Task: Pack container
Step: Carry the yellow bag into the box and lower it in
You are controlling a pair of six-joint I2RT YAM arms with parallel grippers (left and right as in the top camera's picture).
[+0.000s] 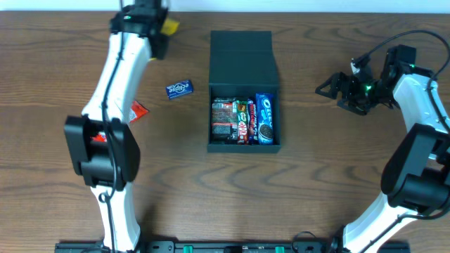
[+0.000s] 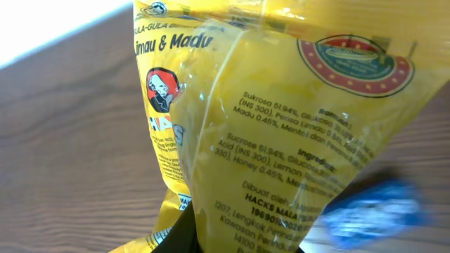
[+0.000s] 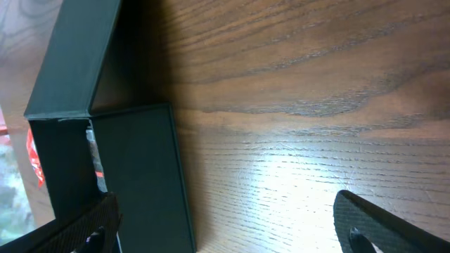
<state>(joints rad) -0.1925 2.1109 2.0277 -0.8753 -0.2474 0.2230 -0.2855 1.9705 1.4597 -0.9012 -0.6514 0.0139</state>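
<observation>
yellow packet (image 2: pixel 281 140): "Limau & Madu"; blue pack (image 1: pixel 264 118): "OREO"; blue box (image 1: pixel 179 88): "eclipse"

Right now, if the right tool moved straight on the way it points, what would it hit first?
Probably the bare wooden table, which fills the view ahead of the right tool's open fingers. The dark box sits off to one side of that line, though depth is unclear.

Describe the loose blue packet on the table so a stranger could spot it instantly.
Find the dark container mid-scene, then look beside it, on the left arm's side. A small blue Eclipse packet lies flat on the table there. It's the only blue thing outside the container: the wrapper nearby is red, the candy bag yellow.
</observation>
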